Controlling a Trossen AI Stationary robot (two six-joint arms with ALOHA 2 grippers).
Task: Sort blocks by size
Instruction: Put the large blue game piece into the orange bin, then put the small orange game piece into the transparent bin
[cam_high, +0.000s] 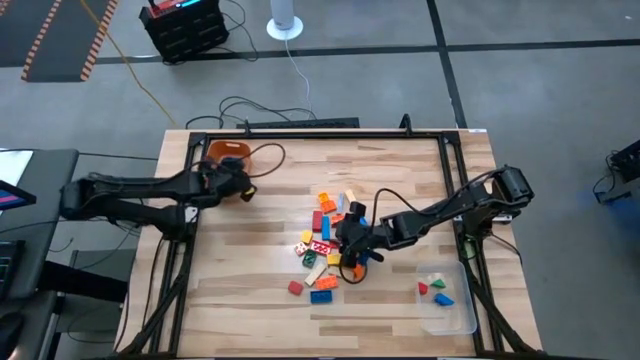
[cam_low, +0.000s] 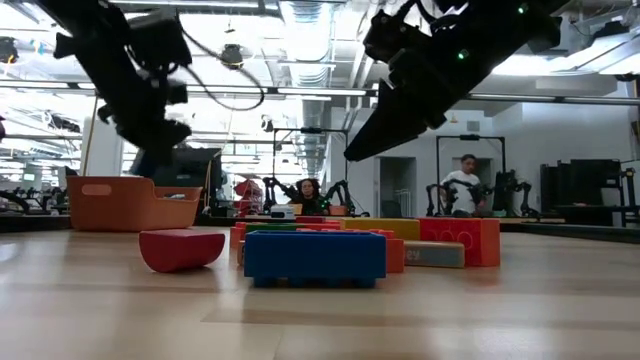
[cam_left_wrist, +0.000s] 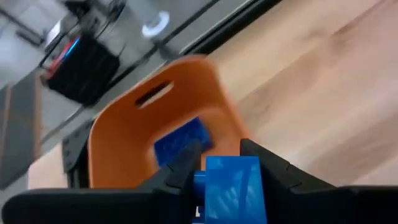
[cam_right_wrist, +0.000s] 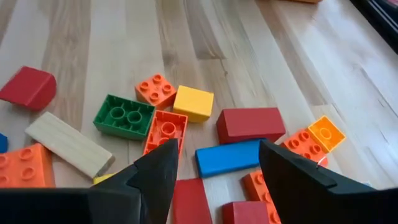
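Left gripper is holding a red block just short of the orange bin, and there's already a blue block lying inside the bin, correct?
Not quite: the block held in the left gripper is blue, not red, as the left wrist view shows. The rest holds: it is just short of the orange bin, with a blue block lying inside.

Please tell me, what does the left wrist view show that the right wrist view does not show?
Only the left wrist view shows the left gripper shut on a blue block, near the orange bin, which already holds another blue block.

Only the right wrist view shows the open right gripper above the loose pile: a green block, a yellow block, a long red block and a tan block.

Both show the wooden table and the dark fingers of their own gripper.
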